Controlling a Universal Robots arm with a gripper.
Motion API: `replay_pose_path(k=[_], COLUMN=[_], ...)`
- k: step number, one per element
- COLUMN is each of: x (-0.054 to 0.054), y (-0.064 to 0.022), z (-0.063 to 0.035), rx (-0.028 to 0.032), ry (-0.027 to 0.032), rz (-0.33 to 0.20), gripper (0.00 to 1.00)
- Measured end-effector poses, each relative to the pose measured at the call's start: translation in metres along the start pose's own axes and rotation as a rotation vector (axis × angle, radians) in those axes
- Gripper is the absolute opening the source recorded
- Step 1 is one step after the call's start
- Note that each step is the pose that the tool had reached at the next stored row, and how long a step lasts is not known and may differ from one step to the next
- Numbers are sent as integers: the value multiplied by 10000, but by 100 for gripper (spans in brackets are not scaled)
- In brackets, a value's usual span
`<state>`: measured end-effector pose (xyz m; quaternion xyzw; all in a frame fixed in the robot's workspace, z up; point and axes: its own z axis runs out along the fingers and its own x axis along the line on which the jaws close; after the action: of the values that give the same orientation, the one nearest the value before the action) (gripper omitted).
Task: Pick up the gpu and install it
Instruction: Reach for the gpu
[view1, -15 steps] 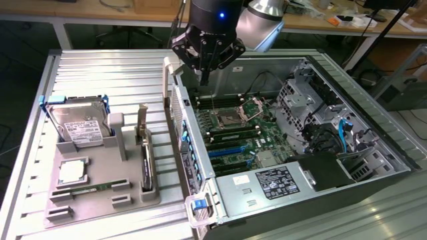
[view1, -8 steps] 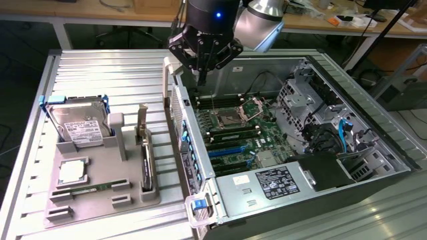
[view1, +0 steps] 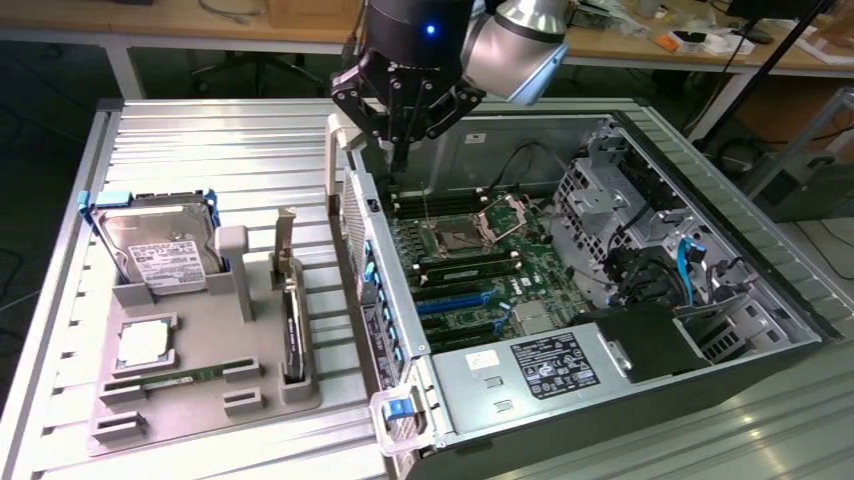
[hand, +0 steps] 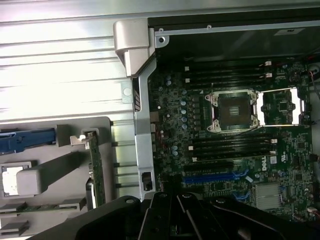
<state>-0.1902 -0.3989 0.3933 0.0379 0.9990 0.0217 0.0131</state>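
A ribbed metal bench carries an open computer case lying on its side at the exterior view's right, with the green motherboard and its bare processor socket facing up. The robot arm reaches in from the far side, and its tool hangs over the far corner of the case at the exterior view's left, closed, with nothing between its fingers and touching nothing. Beside the case, at the exterior view's left, a grey holder tray lies on the bench. In it a hard drive leans at the far end. The gpu stands on edge in the slot nearest the case, bracket end far, well apart from the tool. A processor chip and a RAM stick lie toward the near end.
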Motion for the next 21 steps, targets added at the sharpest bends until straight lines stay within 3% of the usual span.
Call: replay_pose_path(k=[21], x=[163], y=[-12], z=[-5], rx=[0], ry=[0], rz=[0], gripper=[11])
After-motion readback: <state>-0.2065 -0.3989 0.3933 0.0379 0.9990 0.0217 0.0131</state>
